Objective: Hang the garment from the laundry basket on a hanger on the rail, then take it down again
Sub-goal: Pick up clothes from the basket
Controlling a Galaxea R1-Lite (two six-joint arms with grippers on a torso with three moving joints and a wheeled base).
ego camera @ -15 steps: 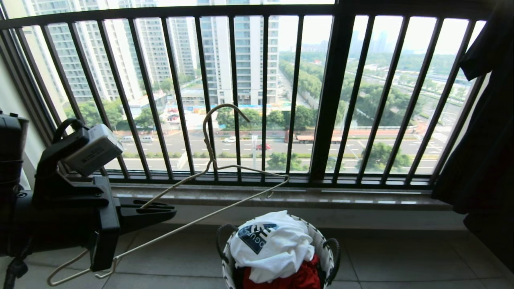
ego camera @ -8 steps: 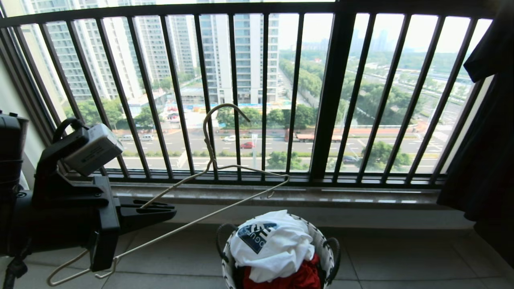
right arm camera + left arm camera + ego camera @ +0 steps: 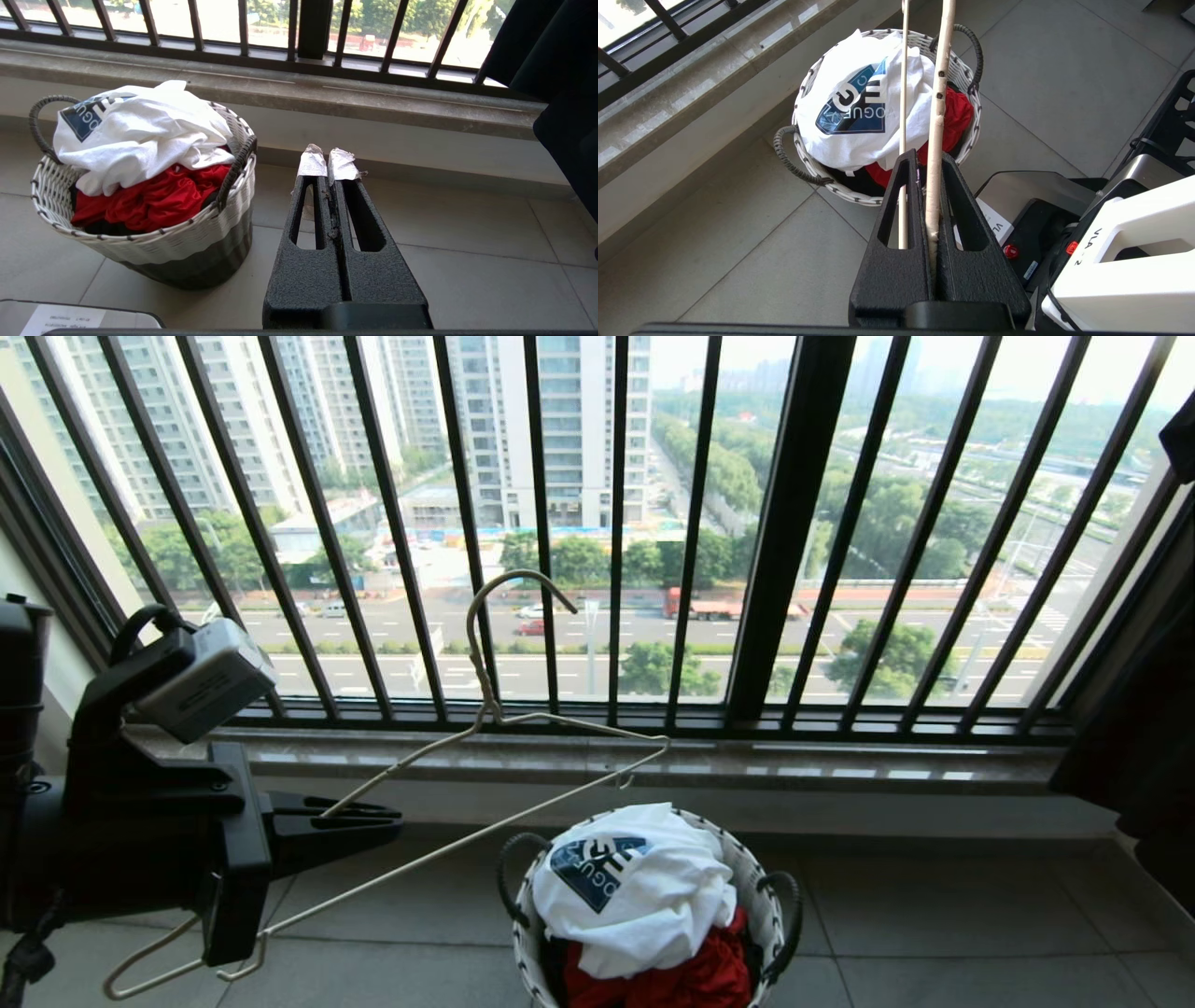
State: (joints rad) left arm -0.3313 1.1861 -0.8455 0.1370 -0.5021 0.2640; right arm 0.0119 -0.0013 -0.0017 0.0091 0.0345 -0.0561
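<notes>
While our torso tips the head camera lower, so that the whole balcony scene has slid and the top of the black window railing (image 3: pixel 597 523) has left the frame, nothing on the floor has itself moved. At far left, our left end effector (image 3: pixel 373 821) stays clamped on the hanger (image 3: pixel 485 709), the thin cream wire pinched between its closed fingers near one shoulder, the long hook neck standing up against the railing and the far end reaching toward the laundry basket (image 3: pixel 766 896). At centre, the basket sits on the tiled floor just below the stone sill (image 3: pixel 840 765), and the garment (image 3: pixel 644 896), white with its dark blue print uppermost, lies heaped on top of a red cloth (image 3: pixel 691 980), untouched. To the right, our right end effector (image 3: pixel 329 163) hangs low beside the basket, fingers pressed together and empty; a black shirt (image 3: pixel 1148 747) drapes at the edge. We judge that the bend is bringing us down toward the garment, which must be picked next; the rail is not in sight.
</notes>
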